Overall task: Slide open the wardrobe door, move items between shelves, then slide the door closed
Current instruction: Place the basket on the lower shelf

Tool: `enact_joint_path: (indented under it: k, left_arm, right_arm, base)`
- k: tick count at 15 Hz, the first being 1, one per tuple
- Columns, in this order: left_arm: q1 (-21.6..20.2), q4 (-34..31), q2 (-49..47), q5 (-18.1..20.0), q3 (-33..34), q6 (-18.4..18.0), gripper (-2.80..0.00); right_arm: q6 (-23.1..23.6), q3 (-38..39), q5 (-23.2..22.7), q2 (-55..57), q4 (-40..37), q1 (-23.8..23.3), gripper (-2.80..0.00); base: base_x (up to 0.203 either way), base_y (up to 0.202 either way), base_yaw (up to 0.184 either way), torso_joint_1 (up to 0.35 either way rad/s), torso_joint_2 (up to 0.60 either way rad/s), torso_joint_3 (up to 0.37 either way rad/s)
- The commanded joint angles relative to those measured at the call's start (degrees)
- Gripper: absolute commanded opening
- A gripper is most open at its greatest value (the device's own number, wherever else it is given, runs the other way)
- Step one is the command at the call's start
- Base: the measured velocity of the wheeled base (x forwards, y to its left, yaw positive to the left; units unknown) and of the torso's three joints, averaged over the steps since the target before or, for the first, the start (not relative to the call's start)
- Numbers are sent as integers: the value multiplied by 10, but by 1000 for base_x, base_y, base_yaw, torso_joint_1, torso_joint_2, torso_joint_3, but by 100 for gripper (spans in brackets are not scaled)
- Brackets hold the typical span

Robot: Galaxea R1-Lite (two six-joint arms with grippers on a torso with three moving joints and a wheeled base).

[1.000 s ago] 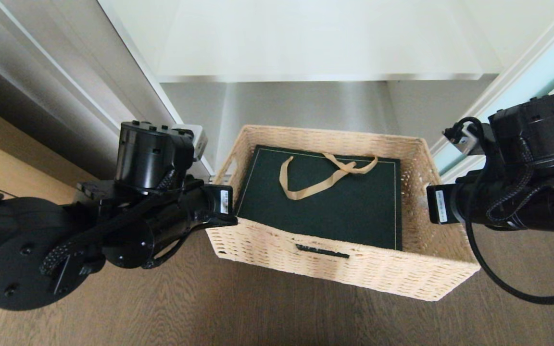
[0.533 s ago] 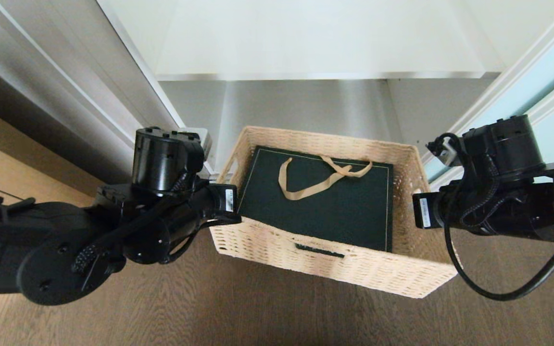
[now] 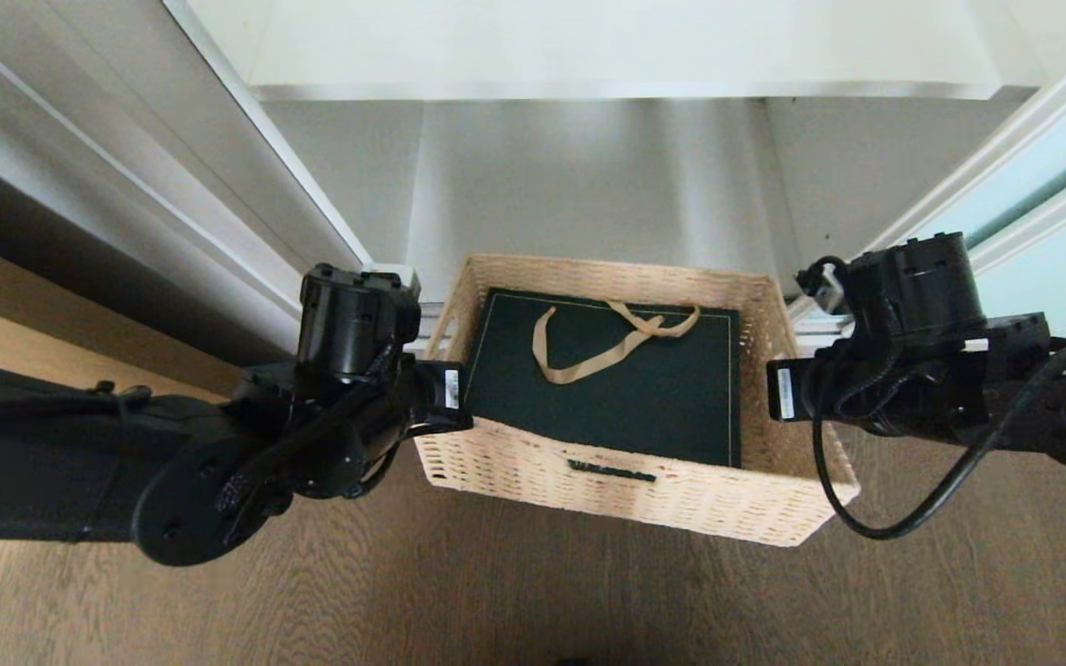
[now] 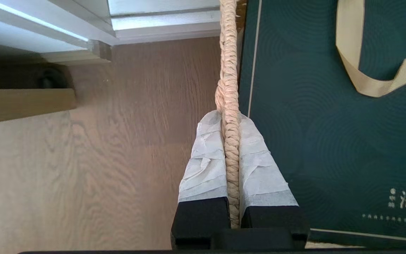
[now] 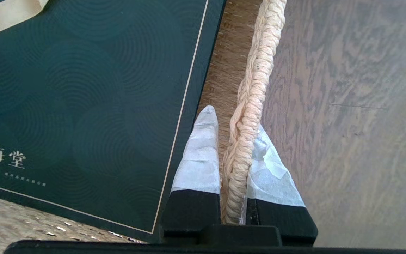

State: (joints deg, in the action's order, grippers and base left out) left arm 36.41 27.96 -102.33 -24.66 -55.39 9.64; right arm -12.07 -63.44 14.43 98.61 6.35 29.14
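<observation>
With left gripper [image 4: 228, 120] and right gripper [image 5: 229, 123] each clamped on opposite basket [image 3: 588, 476] rims, bag [image 3: 616, 388] lying between the 2, keep level, lower evenly.

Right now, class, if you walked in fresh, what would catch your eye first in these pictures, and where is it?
The tan wicker basket held above the wood-grain floor, the left gripper and right gripper each shut on a side rim. Inside it lies a flat dark green gift bag with a gold ribbon handle. Behind, the wardrobe stands open, its pale shelf above.
</observation>
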Motion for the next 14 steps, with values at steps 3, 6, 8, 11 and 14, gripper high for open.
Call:
enact_joint_path:
  k: [3, 6, 8, 11, 14]
  left_arm:
    - [-20, 31, -55, 1, -20, -1, -280]
    - [-38, 62, -85, 2, -33, 0, -280]
    - [-51, 94, -105, 3, -38, -3, -280]
    - [-69, 117, -112, 7, -55, -8, -280]
    - [-78, 118, -121, 6, -82, -18, -280]
  right_arm:
    - [0, -31, -2, 46, 3, -8, -280]
    - [-2, -57, -2, 81, 6, -14, -280]
    - [-1, -70, -3, 101, 28, -17, -280]
    - [5, -104, -3, 121, 57, -25, -280]
    - [6, -143, -3, 135, 55, -32, -280]
  base:
    - [0, 0, 0, 2, 3, -195]
    - [0, 0, 0, 0, 4, -84]
    - [0, 0, 0, 0, 0, 0]
    - [0, 0, 0, 0, 0, 0]
    - [0, 0, 0, 0, 0, 0]
